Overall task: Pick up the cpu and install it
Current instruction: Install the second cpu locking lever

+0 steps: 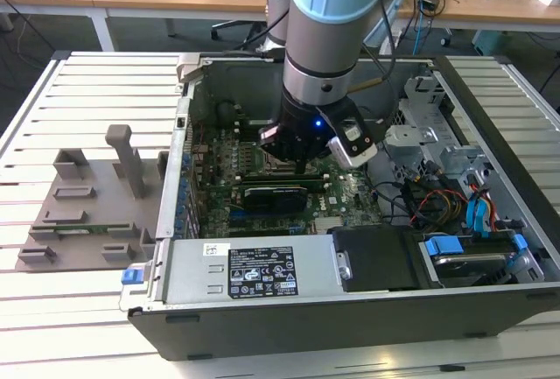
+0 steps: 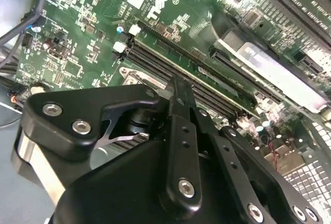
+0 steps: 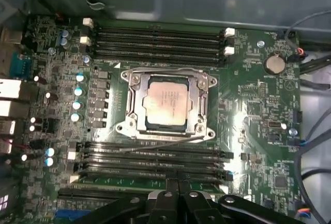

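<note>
Exterior view's left: grey holder tray [image 1: 87, 213] sits on the slatted table [image 1: 52, 326], well apart from the work. Not a factor.

Centre: open PC case [image 1: 262, 309], arm down inside it, gripper [image 1: 300, 167] low over the motherboard [image 1: 341, 195]. In both wrist views the fingers [image 3: 173, 195] look pressed together with nothing between them, so closed and empty.

The cpu [image 3: 166, 99] is not in the hand. In the first wrist view it lies inside the metal socket frame [image 3: 199, 97], top plate up, looking flat and square to the frame. Thin wire lever [image 3: 155, 142] runs alongside the frame, between it and the memory slots [image 3: 155, 157]. Can't tell if the frame is clamped down.

Risks, my read:
- The chip may be only resting. A nudge from the closed fingertips could skew it in the socket and bend contacts underneath.
- The second wrist view puts the fingertip [image 2: 178, 97] just above the slots [image 2: 207, 87]. Any downward drift hits slot walls or the latches.
- The lever is thin and close, so it could snag on a finger and get dragged.
- If the chip is slightly tilted, which I can't rule out from here, pressing the frame down would crack or jam it.

Exterior view's right: loose cables [image 1: 437, 200] and the drive bay [image 1: 472, 252] are near the wrist. A wide swing that way could catch a wire.
</note>
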Available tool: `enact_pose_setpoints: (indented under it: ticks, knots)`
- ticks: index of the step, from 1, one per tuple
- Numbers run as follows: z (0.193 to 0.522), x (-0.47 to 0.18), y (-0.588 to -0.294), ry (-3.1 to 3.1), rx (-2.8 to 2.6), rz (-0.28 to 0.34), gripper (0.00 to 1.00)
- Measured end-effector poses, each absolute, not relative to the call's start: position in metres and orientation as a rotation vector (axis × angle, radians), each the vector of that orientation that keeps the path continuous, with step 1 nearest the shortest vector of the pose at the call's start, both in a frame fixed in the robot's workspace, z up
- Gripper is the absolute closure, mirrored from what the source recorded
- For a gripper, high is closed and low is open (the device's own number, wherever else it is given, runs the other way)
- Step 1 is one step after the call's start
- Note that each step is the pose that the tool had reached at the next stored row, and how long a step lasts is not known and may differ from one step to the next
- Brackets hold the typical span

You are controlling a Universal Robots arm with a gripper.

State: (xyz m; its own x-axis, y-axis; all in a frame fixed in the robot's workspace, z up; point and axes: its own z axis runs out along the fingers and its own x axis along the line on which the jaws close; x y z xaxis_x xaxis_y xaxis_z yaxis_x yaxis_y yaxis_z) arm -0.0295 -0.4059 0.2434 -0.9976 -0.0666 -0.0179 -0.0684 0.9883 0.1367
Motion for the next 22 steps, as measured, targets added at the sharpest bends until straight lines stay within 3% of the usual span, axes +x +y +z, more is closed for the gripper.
enact_pose_setpoints:
  ticks: [9, 22]
  knots:
    - [0.226, -0.039, -0.386, 3.118, -0.106, 0.228, 0.89]
    - [0.205, -0.069, -0.385, 3.116, -0.107, 0.242, 0.89]
